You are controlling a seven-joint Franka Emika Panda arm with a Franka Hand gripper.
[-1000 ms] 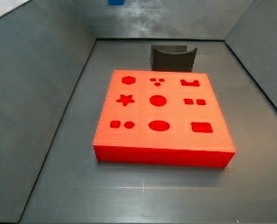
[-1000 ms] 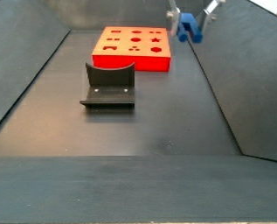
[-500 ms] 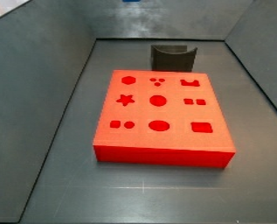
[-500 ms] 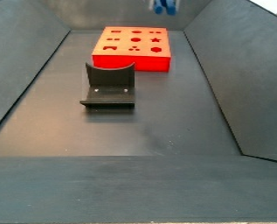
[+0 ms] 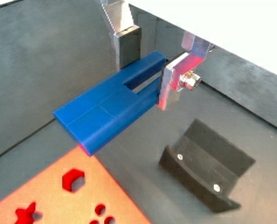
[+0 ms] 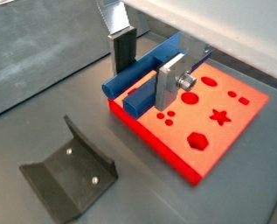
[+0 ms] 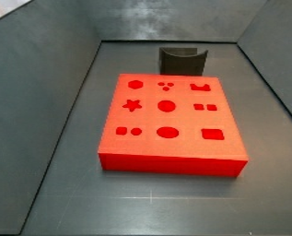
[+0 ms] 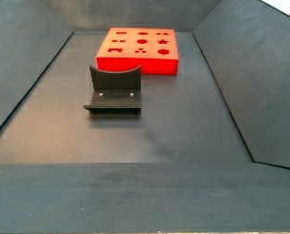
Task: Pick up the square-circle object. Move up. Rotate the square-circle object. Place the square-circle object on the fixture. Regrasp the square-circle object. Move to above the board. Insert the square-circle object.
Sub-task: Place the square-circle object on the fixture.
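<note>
Blue peg (image 5: 111,107) clamped between gripper (image 5: 150,64) fingers, held high above floor, seen only in wrist views, red board (image 7: 169,122) and fixture (image 8: 112,89) below, well apart.

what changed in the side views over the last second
The claw, gripping the small bright blue plastic peg, rose out of the top of the side views: a second ago both showed above the board's far corner, then only a sliver, now neither. Both wrist views show the peg clamped between the fingers. The large red board with shaped holes and the dark L-shaped fixture stayed put.
</note>
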